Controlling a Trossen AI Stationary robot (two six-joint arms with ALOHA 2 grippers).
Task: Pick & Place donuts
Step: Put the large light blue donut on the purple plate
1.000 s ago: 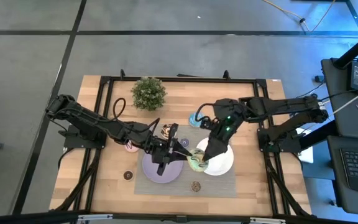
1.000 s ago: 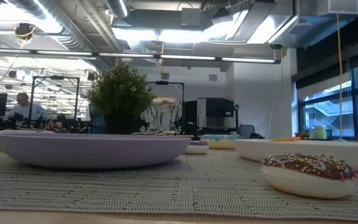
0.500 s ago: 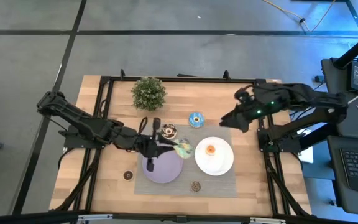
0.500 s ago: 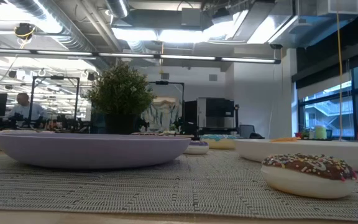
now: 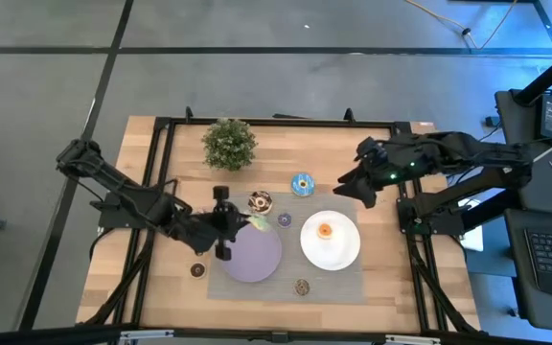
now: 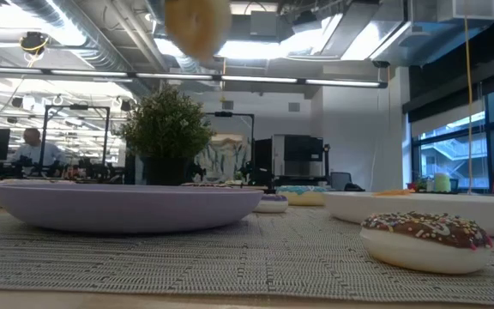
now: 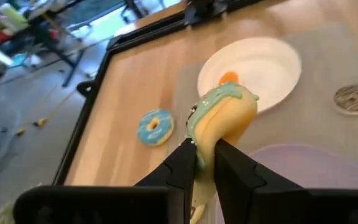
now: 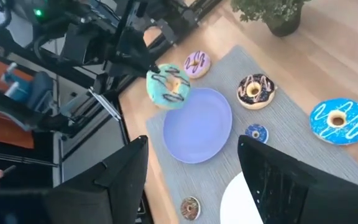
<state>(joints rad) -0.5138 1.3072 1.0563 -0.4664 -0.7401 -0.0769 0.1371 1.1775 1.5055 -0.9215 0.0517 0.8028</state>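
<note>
My left gripper (image 5: pixel 245 223) is shut on a green-iced donut (image 5: pixel 255 223) above the far rim of the lilac plate (image 5: pixel 252 261). That donut also shows in the left wrist view (image 7: pixel 225 115), the right wrist view (image 8: pixel 168 85) and high in the low view (image 6: pixel 197 26). My right gripper (image 5: pixel 355 184) hangs open, far-right of the white plate (image 5: pixel 338 251), touching nothing. A small orange donut (image 5: pixel 325 229) lies on the white plate. The blue donut (image 5: pixel 302 183) lies mostly on bare wood at the mat's far edge; the chocolate-white donut (image 5: pixel 260 201) and a small donut (image 5: pixel 284 220) lie flat on the grey mat. My left gripper pinches the green donut between its two fingers (image 7: pixel 189 160), on the ring's edge (image 7: pixel 205 140) nearest the wrist. The fingers come roughly level from the table's left. The donut is lifted clear and stands out beyond the fingertips, its body narrowed where the fingers meet it.
A potted plant (image 5: pixel 229 144) stands at the far side. A small dark donut (image 5: pixel 197 270) lies on bare wood near-left, another small one (image 5: pixel 302 286) on the mat's near edge (image 5: pixel 286 295). A purple-iced donut (image 8: pixel 197 63) lies beside the lilac plate. A black frame rims the table.
My left gripper has drawn back toward the table's left with the green donut, from the white plate's left rim to above the lilac plate, and has lowered it. My right gripper has pulled away from the white plate toward the far right, uncovering the orange donut.
</note>
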